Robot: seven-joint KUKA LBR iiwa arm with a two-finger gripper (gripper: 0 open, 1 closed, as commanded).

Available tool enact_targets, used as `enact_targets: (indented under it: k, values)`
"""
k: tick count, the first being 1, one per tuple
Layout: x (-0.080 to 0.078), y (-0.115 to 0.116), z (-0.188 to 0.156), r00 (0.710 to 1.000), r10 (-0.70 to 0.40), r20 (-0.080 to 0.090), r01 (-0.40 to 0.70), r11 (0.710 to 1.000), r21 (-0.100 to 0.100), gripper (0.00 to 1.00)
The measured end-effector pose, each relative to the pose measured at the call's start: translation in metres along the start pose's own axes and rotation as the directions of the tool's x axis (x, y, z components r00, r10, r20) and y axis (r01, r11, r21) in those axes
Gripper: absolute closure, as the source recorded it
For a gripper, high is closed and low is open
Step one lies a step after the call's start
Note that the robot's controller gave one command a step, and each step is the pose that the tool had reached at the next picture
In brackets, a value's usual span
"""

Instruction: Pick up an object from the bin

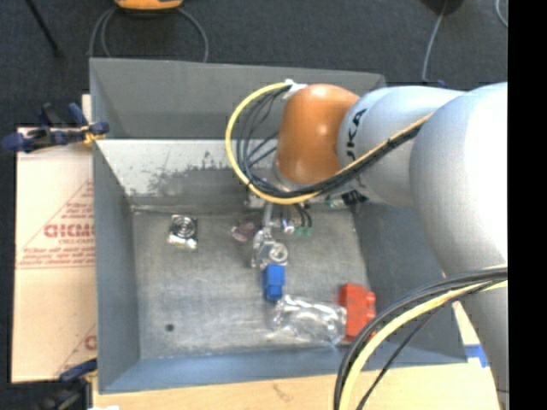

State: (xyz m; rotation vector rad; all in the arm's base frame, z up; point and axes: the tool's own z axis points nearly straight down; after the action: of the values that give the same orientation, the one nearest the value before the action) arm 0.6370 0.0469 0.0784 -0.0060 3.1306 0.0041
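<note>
The gripper (272,250), whose opening I cannot tell, hangs just twelve o'clock of a stubby blue plastic piece (273,282), probably light and stiff, best pinched across its sides.

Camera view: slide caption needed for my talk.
KUKA arm reaching into the grey bin, by a small blue piece; clear wrapper and red block nearby.

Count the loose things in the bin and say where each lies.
5. A silvery metal piece at left; a purplish thing beside the gripper; a blue piece just below it; crumpled clear plastic near the front; a red block front right. The arm may hide more.
</note>
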Motion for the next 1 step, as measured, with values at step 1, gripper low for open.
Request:
enact_targets:
  k: [1]
  values:
    - [-0.0021, -0.0004, -0.0012, 1.000, 0.003, 0.002, -0.003, 1.000, 0.000, 0.00]
